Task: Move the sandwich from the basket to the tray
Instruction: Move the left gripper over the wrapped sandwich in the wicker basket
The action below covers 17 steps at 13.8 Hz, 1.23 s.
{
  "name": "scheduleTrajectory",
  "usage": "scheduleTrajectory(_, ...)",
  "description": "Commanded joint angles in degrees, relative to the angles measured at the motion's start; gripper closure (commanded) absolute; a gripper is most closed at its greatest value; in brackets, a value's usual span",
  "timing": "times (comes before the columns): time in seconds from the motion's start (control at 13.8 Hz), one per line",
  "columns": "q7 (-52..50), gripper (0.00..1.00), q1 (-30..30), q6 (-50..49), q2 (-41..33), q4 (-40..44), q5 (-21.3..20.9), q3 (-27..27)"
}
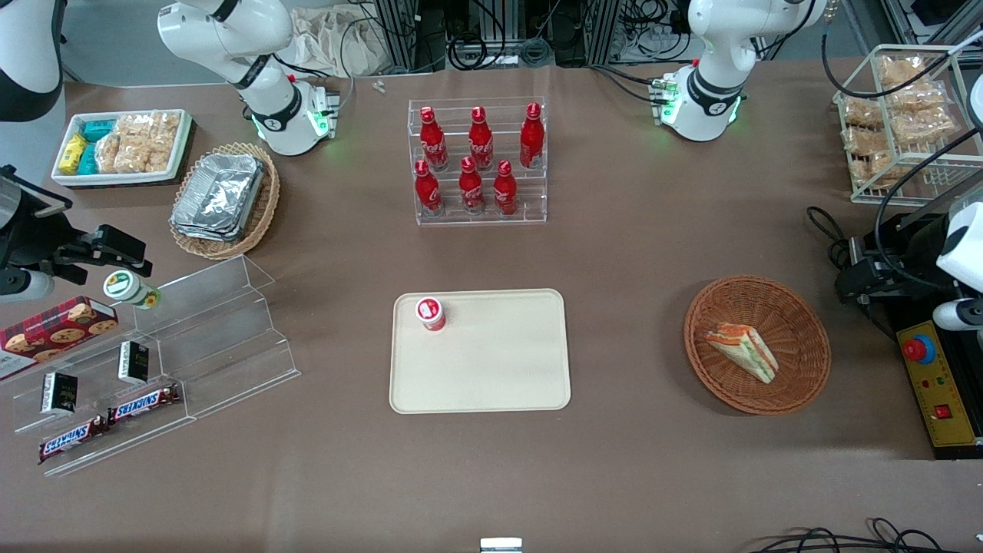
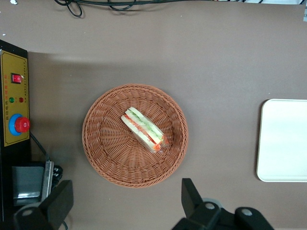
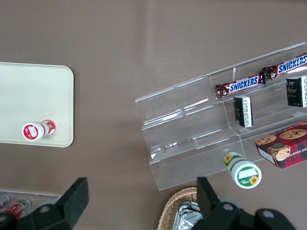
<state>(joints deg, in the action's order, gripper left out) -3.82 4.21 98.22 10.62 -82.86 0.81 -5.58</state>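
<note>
The gripper [image 2: 125, 203] is hanging with its fingers [image 2: 192, 194] spread wide and gripping nothing, at about two o'clock from the basket [image 1: 699, 307] in the front view, toward the working arm's end of the table. The sandwich [image 1: 743, 352] is lying near the basket's middle, running along the ten-to-four line. The tray [image 1: 491, 369] is sitting at the basket's nine o'clock, well apart from it, and is carrying a small red-and-white cup [image 1: 431, 312] in its ten o'clock corner.

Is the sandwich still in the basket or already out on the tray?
In. The sandwich lies inside the basket; the tray holds only a small red cup. The gripper hovers open above the basket's edge.
</note>
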Motion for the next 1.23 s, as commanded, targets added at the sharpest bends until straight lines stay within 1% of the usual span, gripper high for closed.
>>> scheduleTrajectory(0.0,-0.84,0.0,0.09,-1.1,-1.22,-0.2,-0.98,-0.22)
scheduleTrajectory(0.29,-1.01,0.0,-0.08,-1.37,-0.17,-0.72,-0.98,-0.31)
scheduleTrajectory(0.51,-3.56,0.0,-0.08,-1.28,-1.12,-5.54,-0.98,-0.31)
scheduleTrajectory(0.8,-3.74,0.0,-0.17,5.03,-3.85,-15.47,-0.98,-0.4)
scheduleTrajectory(0.94,-4.0,0.0,-0.08,7.5,-3.24,-17.59,-0.9,-0.31)
scheduleTrajectory(1.02,-5.31,0.0,-0.08,9.6,-2.8,-19.08,-0.9,-0.31)
scheduleTrajectory(1.16,-11.26,0.0,0.09,14.78,-2.19,-22.94,-0.98,-0.31)
